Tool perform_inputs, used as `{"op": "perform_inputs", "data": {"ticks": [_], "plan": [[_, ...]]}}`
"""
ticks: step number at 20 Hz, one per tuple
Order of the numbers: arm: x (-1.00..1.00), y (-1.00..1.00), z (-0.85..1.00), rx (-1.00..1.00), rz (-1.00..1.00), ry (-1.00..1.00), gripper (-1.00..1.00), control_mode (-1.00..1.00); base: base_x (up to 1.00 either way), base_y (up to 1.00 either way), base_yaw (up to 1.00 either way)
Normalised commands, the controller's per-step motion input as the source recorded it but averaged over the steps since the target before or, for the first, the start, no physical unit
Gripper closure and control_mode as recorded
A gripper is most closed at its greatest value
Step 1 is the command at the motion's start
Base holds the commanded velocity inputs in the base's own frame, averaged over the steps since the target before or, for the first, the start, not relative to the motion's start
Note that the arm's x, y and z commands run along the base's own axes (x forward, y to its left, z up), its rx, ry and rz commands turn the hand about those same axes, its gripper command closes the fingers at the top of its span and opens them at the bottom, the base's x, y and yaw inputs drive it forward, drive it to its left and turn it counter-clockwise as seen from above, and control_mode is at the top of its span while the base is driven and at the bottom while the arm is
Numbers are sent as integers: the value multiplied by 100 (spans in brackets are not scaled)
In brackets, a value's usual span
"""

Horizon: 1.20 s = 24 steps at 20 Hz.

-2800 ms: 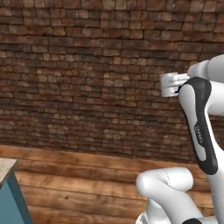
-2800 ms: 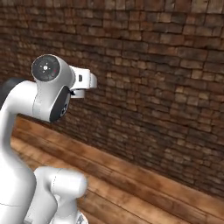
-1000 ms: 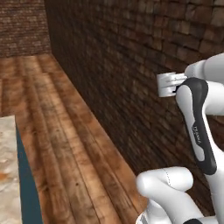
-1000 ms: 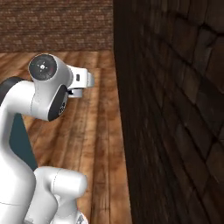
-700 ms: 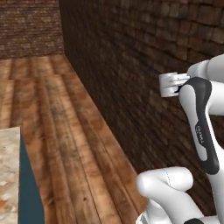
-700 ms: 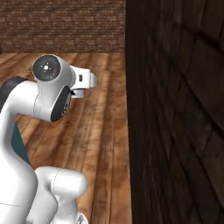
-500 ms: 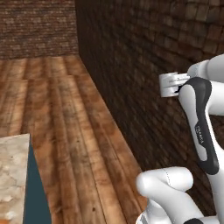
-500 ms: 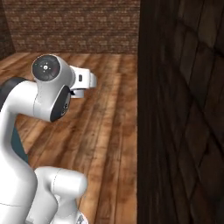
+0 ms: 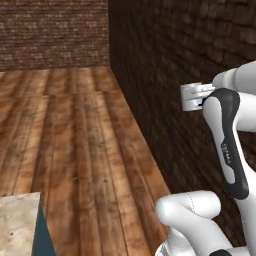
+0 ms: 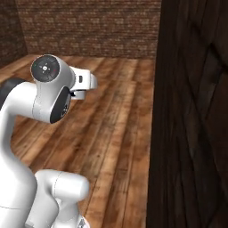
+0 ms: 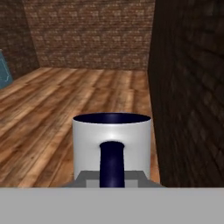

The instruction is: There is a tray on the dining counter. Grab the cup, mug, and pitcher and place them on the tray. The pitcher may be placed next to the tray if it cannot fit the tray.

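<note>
The mug [image 11: 112, 146] is light grey with a dark navy handle and a dark inside. It sits upright right in front of the hand camera, handle toward the camera. My gripper [image 11: 112, 178] is shut on it at the handle side. In the left base view the mug [image 9: 190, 96] is carried high in the air at the end of my raised arm, close to the dark brick wall [image 9: 170, 75]. The tray, the cup, the pitcher and the dining counter are out of view.
A wooden plank floor [image 9: 75, 140] stretches ahead to a far brick wall [image 10: 89, 26]. A dark brick wall [image 10: 196, 111] runs along the right. A marble-topped corner with a teal side [image 9: 20, 225] shows at the lower left, and a teal edge [image 11: 3, 70] shows at the hand view's left.
The whole picture has swung: the base has turned, so the brick wall slid to the right and open floor came into view. The arm keeps the same pose with the mug in its grip.
</note>
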Motion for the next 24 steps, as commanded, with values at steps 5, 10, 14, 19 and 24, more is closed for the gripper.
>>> {"op": "perform_inputs", "data": {"ticks": [5,10,14,19,24], "plan": [[0,0,0,0,0,0,100,100,100,0,22],[0,0,0,0,0,0,100,100,100,0,21],[0,0,0,0,0,0,100,100,100,0,21],[0,0,0,0,0,0,100,100,100,0,32],[0,0,0,0,0,0,100,100,100,0,49]]}}
